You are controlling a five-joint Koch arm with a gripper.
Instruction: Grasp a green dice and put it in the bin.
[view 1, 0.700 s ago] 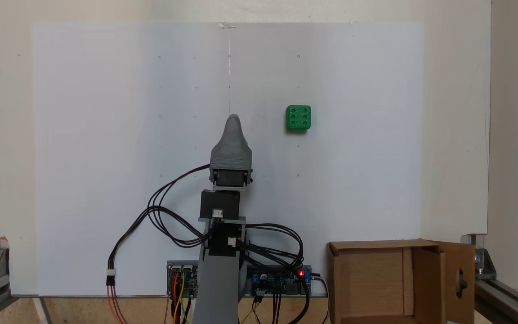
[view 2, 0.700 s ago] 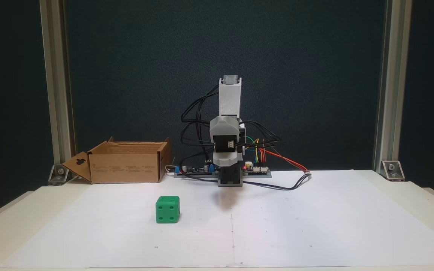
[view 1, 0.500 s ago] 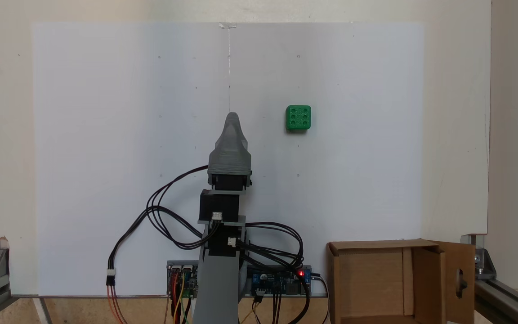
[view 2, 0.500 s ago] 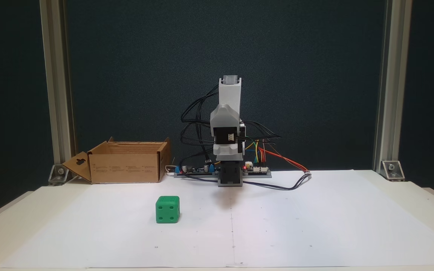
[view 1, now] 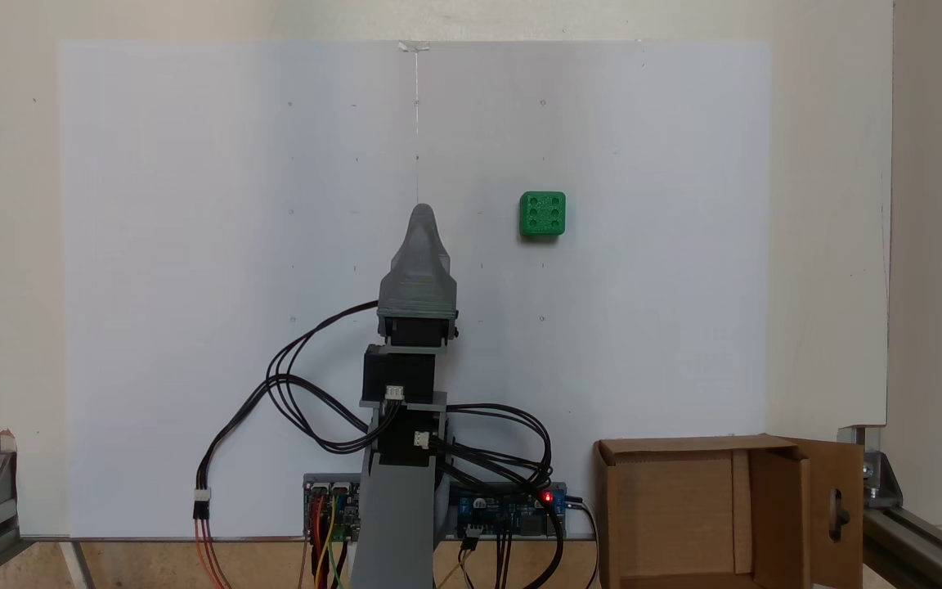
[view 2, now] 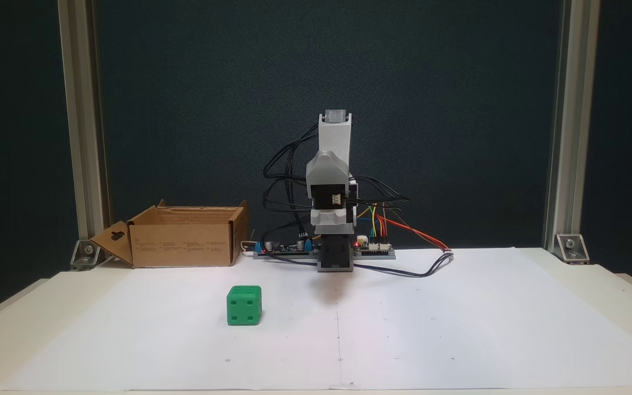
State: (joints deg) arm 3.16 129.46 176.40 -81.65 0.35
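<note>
Above paper, hand [view 1: 423,214] touches nothing; opening unreadable; green dice [view 1: 542,214] apart.

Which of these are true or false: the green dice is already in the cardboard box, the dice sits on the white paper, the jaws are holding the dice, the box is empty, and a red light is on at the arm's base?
1. The green dice is in the bin. False: it lies out on the white paper, apart from the bin.
2. The dice sits on the white paper. True.
3. The gripper holds the dice. False: in a fixed view it points up the sheet's centre line, with a clear gap between it and the dice.
4. The bin looks empty. True, as far as its visible inside shows.
5. A red light glows on the board at the arm's base. True.
</note>
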